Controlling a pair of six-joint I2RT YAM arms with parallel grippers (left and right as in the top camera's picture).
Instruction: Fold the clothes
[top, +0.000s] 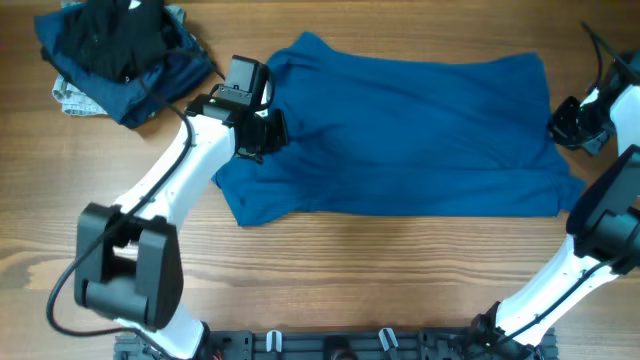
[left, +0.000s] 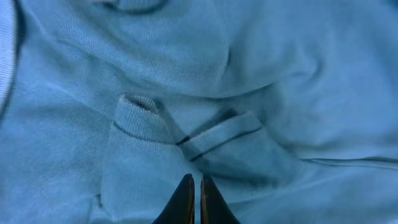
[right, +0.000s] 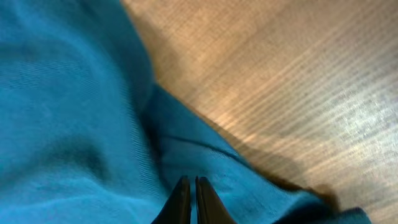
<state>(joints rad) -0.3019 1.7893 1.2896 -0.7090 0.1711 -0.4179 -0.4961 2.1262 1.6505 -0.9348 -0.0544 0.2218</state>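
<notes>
A blue shirt (top: 400, 130) lies spread across the middle of the wooden table. My left gripper (top: 258, 130) is above its left part, near the collar and a folded-in sleeve. In the left wrist view its fingers (left: 194, 182) are closed to a thin slit above the cloth just below the sleeve cuff (left: 217, 137). My right gripper (top: 572, 125) is at the shirt's right edge. In the right wrist view its fingers (right: 189, 182) are closed above the blue cloth (right: 74, 112) beside bare wood.
A pile of dark clothes (top: 120, 50) lies at the back left corner. Bare wooden table (top: 400, 270) runs along the front of the shirt. The arm bases stand at the front edge.
</notes>
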